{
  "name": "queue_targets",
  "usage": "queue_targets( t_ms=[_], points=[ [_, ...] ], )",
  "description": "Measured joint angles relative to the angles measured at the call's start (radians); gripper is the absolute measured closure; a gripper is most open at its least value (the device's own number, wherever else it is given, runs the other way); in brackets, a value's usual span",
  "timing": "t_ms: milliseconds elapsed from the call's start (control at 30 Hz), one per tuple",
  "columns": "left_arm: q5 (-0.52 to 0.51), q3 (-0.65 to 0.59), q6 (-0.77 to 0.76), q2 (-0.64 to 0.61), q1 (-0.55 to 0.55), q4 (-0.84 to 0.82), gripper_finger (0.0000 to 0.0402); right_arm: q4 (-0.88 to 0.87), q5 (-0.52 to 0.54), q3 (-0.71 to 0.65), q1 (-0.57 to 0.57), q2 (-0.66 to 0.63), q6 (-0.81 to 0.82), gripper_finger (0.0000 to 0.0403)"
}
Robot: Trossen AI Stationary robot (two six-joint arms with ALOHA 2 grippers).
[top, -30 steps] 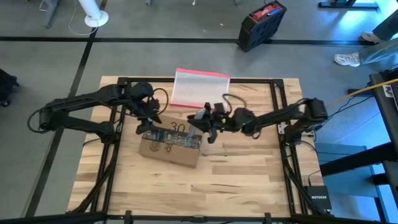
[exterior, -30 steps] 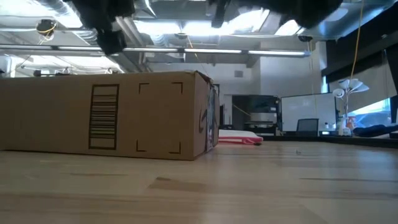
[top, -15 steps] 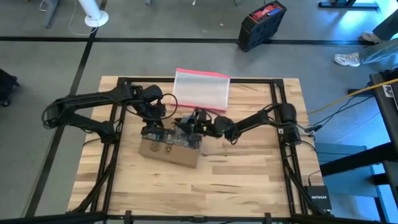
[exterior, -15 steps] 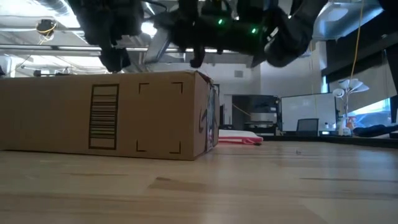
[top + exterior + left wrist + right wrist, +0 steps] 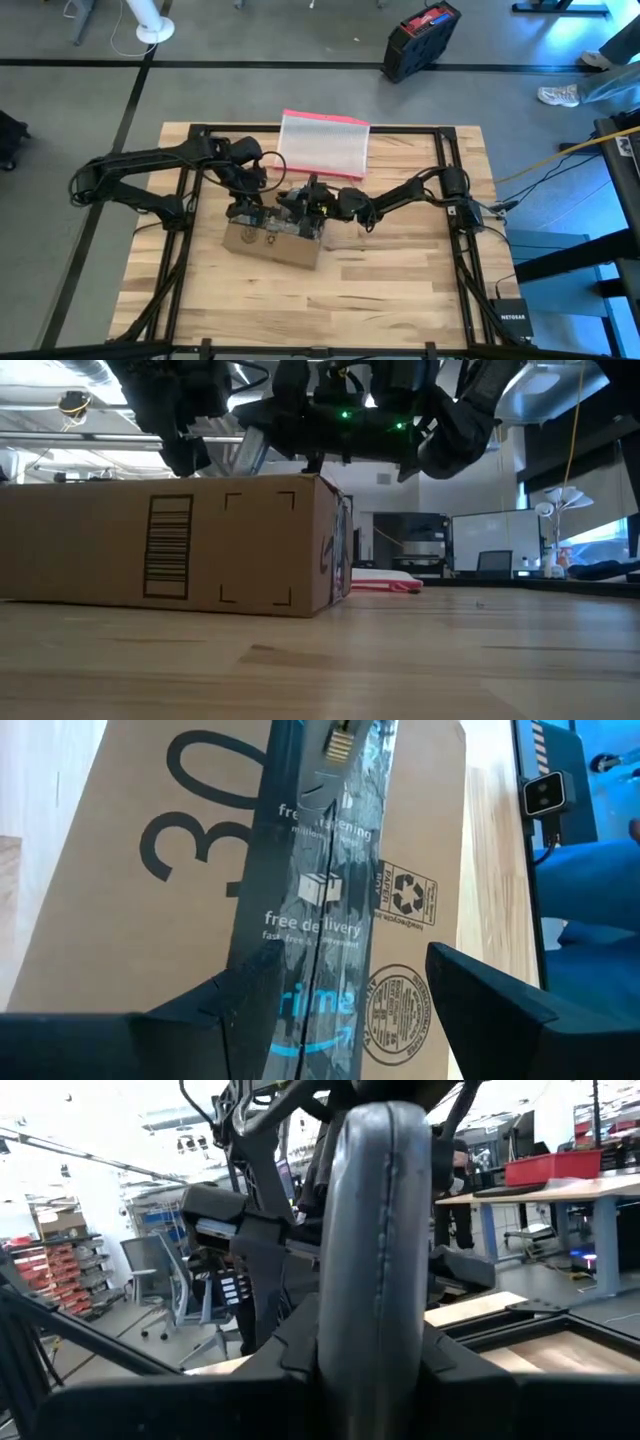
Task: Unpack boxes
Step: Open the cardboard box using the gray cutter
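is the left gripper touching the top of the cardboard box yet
Cannot tell. In the low view the left gripper hangs right at the top edge of the cardboard box, with no plain gap or contact. Its wrist view shows open fingers over the black tape strip.

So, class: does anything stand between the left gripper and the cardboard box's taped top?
Nothing visible does. The left gripper hangs open directly over the box, its tape strip bare between the fingers. The right gripper is above the box's other end.
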Motion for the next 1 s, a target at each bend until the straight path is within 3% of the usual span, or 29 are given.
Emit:
queue_targets(
  t_ms=[500, 1000],
  points=[
    [0.018, -0.041, 0.031, 0.051, -0.018, -0.017, 0.0166, -0.159, -0.1, 0.133, 0.004, 0.001, -0.019, 0.0338],
    [0.018, -0.073, 0.076, 0.05, -0.046, -0.026, 0.0166, -0.252, -0.069, 0.126, 0.016, 0.002, -0.029, 0.0338]
  ],
)
